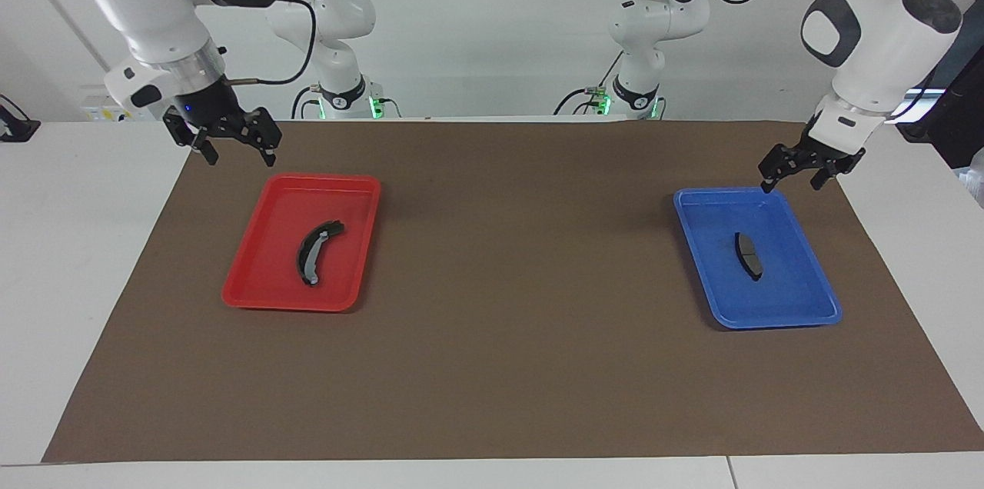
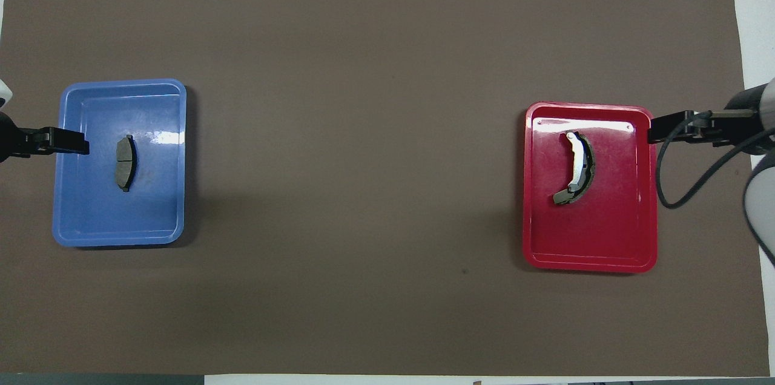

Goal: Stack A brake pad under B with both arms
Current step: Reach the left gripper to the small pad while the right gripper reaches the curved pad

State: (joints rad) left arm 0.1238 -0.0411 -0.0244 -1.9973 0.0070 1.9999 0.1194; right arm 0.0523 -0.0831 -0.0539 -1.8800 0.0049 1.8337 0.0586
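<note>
The short dark pad A (image 1: 748, 254) lies flat in the blue tray (image 1: 799, 312) toward the left arm's end; it also shows in the overhead view (image 2: 125, 162). The long crescent pad B (image 1: 317, 251) with its light grey strip lies in the red tray (image 1: 254, 293) toward the right arm's end, and shows from overhead too (image 2: 578, 168). My left gripper (image 1: 792, 181) hangs open and empty in the air over the blue tray's rim. My right gripper (image 1: 238, 154) hangs open and empty over the mat just off the red tray's rim.
A brown mat (image 1: 523, 335) covers the table between the two trays. White table shows around the mat's edges. The grippers' tips show at the overhead view's sides, the left gripper (image 2: 72, 143) and the right gripper (image 2: 663, 128).
</note>
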